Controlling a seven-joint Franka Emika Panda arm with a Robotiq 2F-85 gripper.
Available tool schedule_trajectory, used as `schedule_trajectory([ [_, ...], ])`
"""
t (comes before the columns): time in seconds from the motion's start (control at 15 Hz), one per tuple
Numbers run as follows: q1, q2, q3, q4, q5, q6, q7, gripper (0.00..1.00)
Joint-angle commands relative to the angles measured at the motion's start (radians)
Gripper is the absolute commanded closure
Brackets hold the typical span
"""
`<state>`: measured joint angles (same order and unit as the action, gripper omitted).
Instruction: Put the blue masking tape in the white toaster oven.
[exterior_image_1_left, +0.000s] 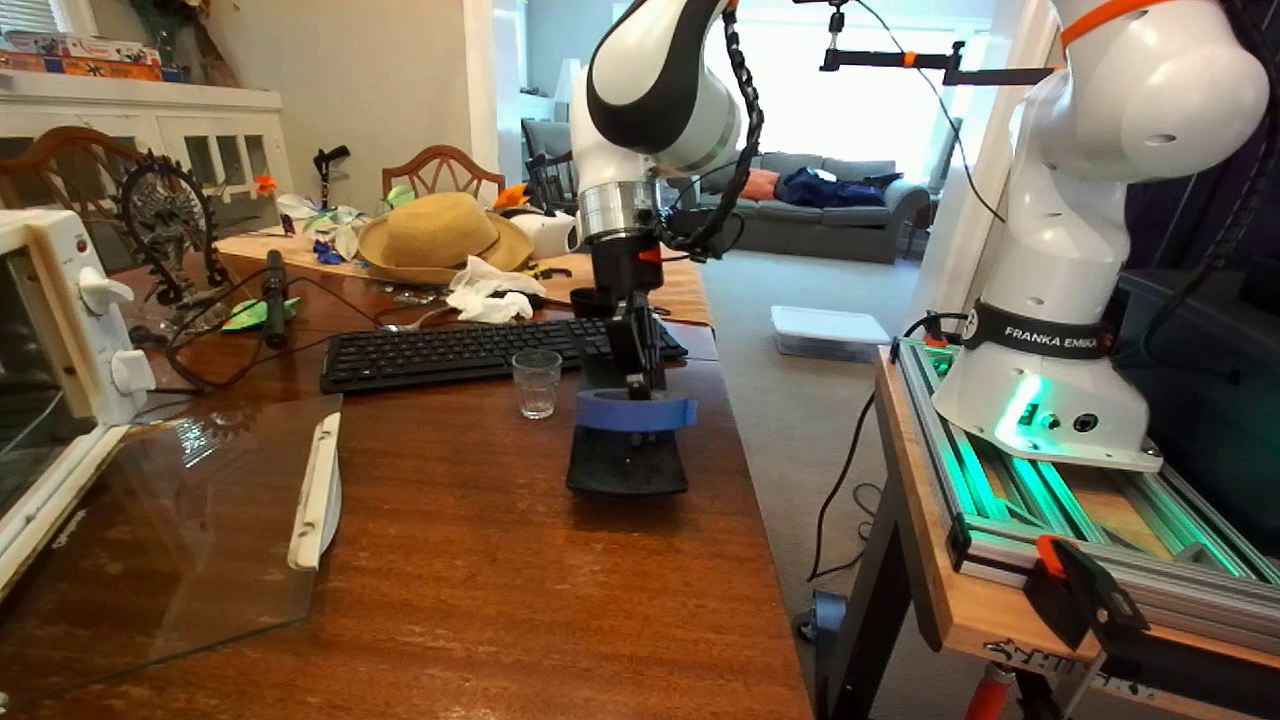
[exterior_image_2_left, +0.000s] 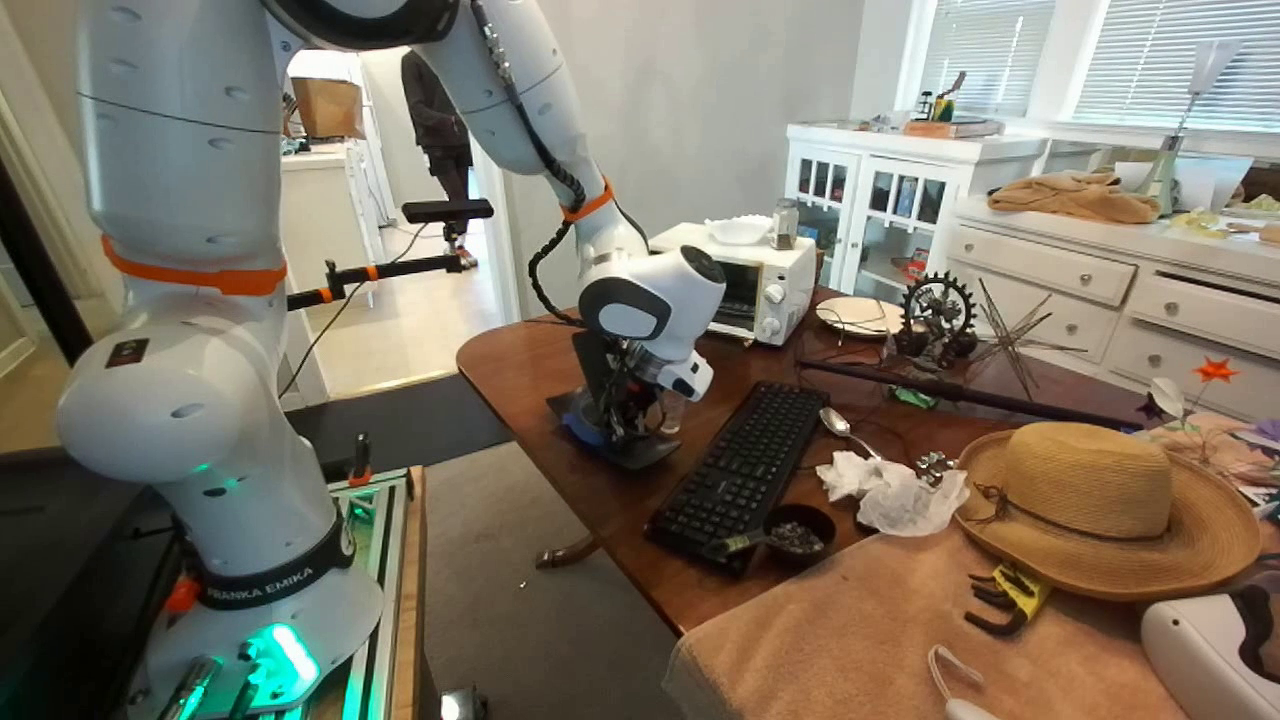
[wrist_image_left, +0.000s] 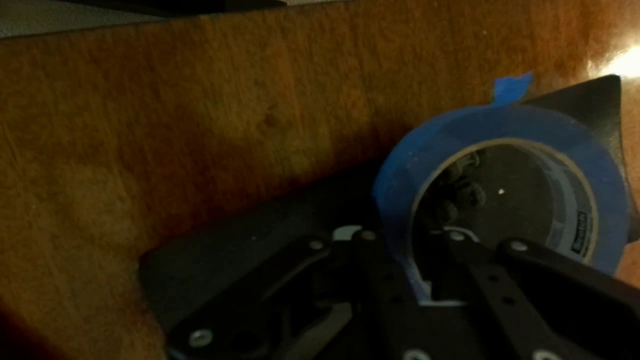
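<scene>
Blue masking tape (exterior_image_1_left: 615, 412) approx. level, hole up, axis vert., tab (wrist_image_left: 512, 88) twd. table edge (wrist_image_left: 250, 17), w/ gripper (wrist_image_left: 404, 245) clamped on ring wall.

In an exterior view, the toaster oven (exterior_image_1_left: 95, 335) stands at the frame's left edge, its door (exterior_image_1_left: 200, 540) reaching rightward across the lower left. Below centre, the masking tape (exterior_image_1_left: 636, 412) is over a pad (exterior_image_1_left: 627, 472), right of a drinking glass (exterior_image_1_left: 537, 385); behind the glass lies a keyboard (exterior_image_1_left: 440, 357), then a hat (exterior_image_1_left: 440, 232).

Cropped; covered
Toaster oven (exterior_image_1_left: 95, 335) cut off in an exterior view; tape (wrist_image_left: 492, 124) partly hidden by gripper (wrist_image_left: 407, 245).
</scene>
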<state>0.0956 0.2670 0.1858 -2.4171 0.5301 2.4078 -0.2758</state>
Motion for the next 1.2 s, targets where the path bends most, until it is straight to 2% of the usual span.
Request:
schedule_trajectory([
  [0.0,-0.009,-0.061,0.018,-0.002,-0.02,-0.042,0.014,0.95],
  [0.13,0.013,-0.142,0.008,-0.015,-0.102,-0.088,0.071,0.95],
  [0.27,0.037,-0.243,-0.005,-0.016,-0.241,-0.16,0.161,0.95],
  [0.4,0.05,-0.322,-0.004,0.029,-0.383,-0.266,0.243,0.95],
  [0.53,0.055,-0.371,0.005,0.1,-0.472,-0.353,0.283,0.95],
  [0.67,0.061,-0.368,0.011,0.19,-0.509,-0.359,0.302,0.95],
  [0.8,0.064,-0.33,0.019,0.27,-0.521,-0.303,0.349,0.95],
  [1.0,0.079,-0.262,0.025,0.343,-0.451,-0.196,0.368,0.95],
  [1.07,0.088,-0.239,0.022,0.357,-0.39,-0.166,0.305,0.95],
  [1.13,0.08,-0.309,0.017,0.31,-0.451,-0.214,0.338,0.81],
])
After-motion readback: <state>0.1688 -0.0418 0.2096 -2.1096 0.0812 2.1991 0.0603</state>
